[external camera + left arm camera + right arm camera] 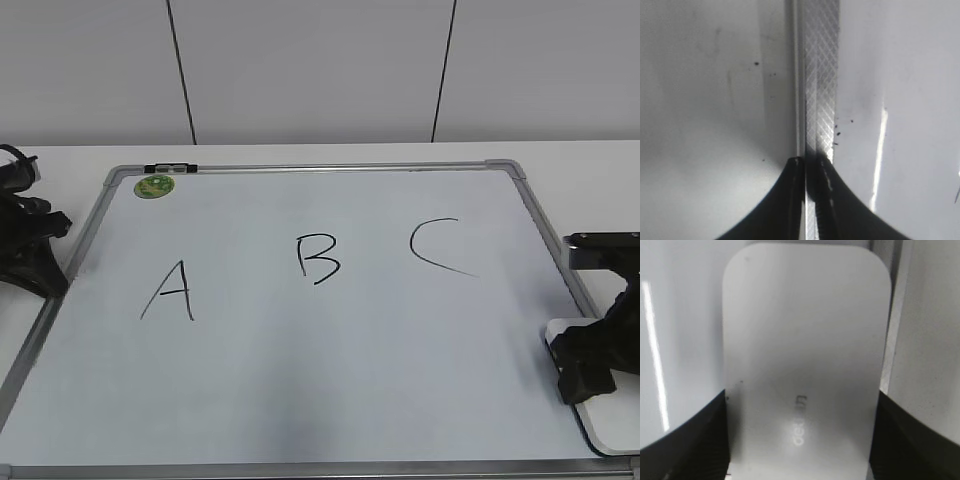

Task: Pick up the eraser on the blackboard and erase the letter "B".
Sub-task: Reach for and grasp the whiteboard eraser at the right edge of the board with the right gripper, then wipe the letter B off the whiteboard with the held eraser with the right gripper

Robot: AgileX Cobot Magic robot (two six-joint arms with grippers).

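White tabletop holds the whiteboard (330, 390); at its right edge, far right of letter "B" (318, 258), the right gripper (800, 440) straddles the eraser (805, 350) lengthwise, grip uncertain.

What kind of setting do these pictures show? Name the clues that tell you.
Probably a robot lab bench: a whiteboard lies flat on a white table, two black robot arms sit at its sides, and plain panelled walls stand behind.

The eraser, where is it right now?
The eraser lies at the whiteboard's lower right corner in the exterior view, between the right gripper's fingers, well right of the letter "B".
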